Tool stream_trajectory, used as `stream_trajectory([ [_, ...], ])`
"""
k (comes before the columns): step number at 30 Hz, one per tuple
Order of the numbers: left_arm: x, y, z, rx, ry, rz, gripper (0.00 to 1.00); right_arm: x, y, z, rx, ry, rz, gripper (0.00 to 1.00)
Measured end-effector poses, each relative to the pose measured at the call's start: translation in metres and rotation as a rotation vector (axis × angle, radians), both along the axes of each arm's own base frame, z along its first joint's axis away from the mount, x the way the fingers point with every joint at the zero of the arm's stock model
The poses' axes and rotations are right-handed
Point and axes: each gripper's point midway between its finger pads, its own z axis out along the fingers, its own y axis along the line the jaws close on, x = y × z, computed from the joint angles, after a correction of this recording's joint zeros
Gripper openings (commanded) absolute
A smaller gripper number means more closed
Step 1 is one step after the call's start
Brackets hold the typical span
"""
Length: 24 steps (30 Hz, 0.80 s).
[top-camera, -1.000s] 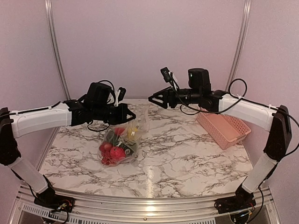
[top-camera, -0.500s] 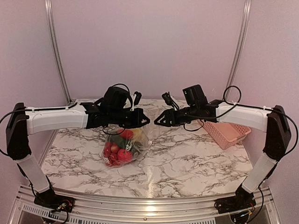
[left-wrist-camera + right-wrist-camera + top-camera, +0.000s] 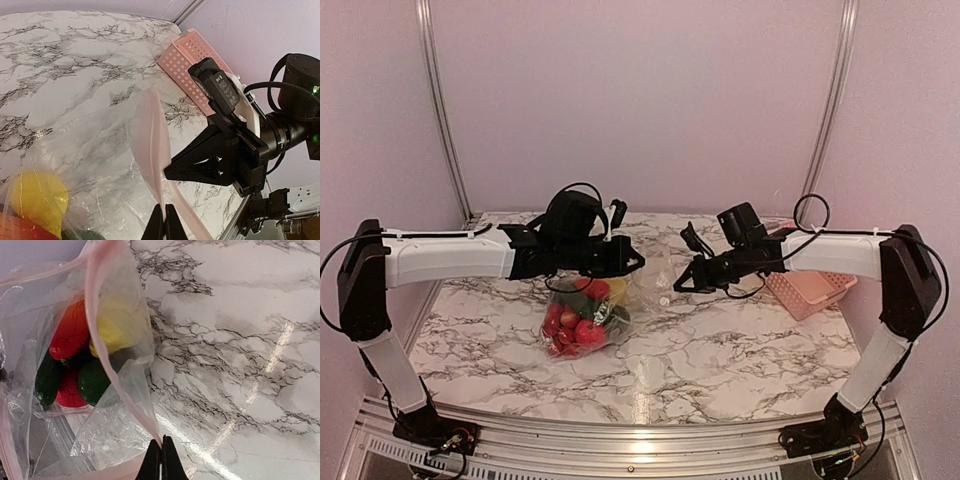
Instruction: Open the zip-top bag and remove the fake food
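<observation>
The zip-top bag (image 3: 620, 305) is hanging over the left half of the table (image 3: 740, 350), closer to the middle than to the near edge. The fake food (image 3: 575, 325) is sitting bunched in its bottom: red pieces, a yellow one and dark green ones. I cannot tell whether the bag's underside is touching the table.

Above the food I am pinching the pink zip strip from two sides. My left pincer (image 3: 632, 264) is squeezed fully together on one lip. My right pincer (image 3: 680, 287) is squeezed fully together on what looks like the opposite lip, just across from it.

I am judging the opening step to be in hand, with both holds made and the mouth gaping wide. The next move is calling for drawing my two pincers apart, gently and level, so the mouth stays open rather than slipping from my tips.

Farther off, the pink basket (image 3: 810, 285) is lying by the table's right edge.
</observation>
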Motion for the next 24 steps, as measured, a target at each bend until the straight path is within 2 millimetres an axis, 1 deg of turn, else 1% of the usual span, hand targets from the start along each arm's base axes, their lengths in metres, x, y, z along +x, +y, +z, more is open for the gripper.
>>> stream_trajectory([
  [2, 0.000, 0.000, 0.000, 0.001, -0.001, 0.001, 0.00, 0.001, -0.015, -0.013, -0.024, 0.031, -0.026, 0.00],
  [4, 0.000, 0.000, 0.000, 0.001, -0.002, -0.001, 0.00, 0.002, -0.022, -0.019, -0.036, 0.043, -0.037, 0.00],
  [9, -0.001, 0.000, -0.001, 0.011, -0.013, -0.010, 0.00, 0.002, -0.028, -0.020, -0.057, 0.028, -0.025, 0.00],
  [10, -0.002, -0.001, -0.002, 0.017, -0.015, -0.017, 0.00, 0.001, -0.030, -0.020, -0.065, 0.021, -0.020, 0.02],
  [11, -0.003, -0.002, -0.004, 0.023, -0.017, -0.027, 0.00, 0.000, -0.031, -0.018, -0.070, 0.007, -0.010, 0.09],
  [12, -0.004, -0.004, -0.005, 0.031, -0.017, -0.039, 0.00, -0.002, -0.031, -0.014, -0.068, -0.013, 0.001, 0.18],
  [13, -0.006, -0.007, -0.008, 0.038, -0.016, -0.055, 0.00, -0.003, -0.032, -0.007, -0.062, -0.041, 0.011, 0.29],
  [14, -0.009, -0.011, -0.010, 0.046, -0.016, -0.074, 0.00, -0.007, -0.032, 0.003, -0.050, -0.089, 0.027, 0.36],
  [15, -0.012, -0.015, -0.013, 0.052, -0.012, -0.093, 0.00, -0.010, -0.032, 0.013, -0.033, -0.136, 0.040, 0.41],
  [16, -0.016, -0.018, -0.016, 0.057, -0.007, -0.114, 0.00, -0.015, -0.033, 0.033, -0.002, -0.228, 0.060, 0.42],
  [17, -0.019, -0.020, -0.019, 0.062, -0.001, -0.133, 0.00, -0.018, -0.034, 0.046, 0.022, -0.275, 0.067, 0.42],
  [19, -0.025, -0.023, -0.021, 0.062, 0.009, -0.161, 0.00, -0.025, -0.030, 0.085, 0.099, -0.446, 0.102, 0.41],
  [21, -0.029, -0.025, -0.020, 0.057, 0.014, -0.181, 0.00, -0.028, -0.024, 0.107, 0.152, -0.556, 0.128, 0.38],
  [22, -0.031, -0.026, -0.020, 0.054, 0.017, -0.191, 0.00, -0.028, -0.021, 0.111, 0.167, -0.590, 0.142, 0.36],
  [24, -0.034, -0.027, -0.020, 0.048, 0.023, -0.206, 0.00, -0.029, -0.013, 0.108, 0.176, -0.622, 0.169, 0.31],
])
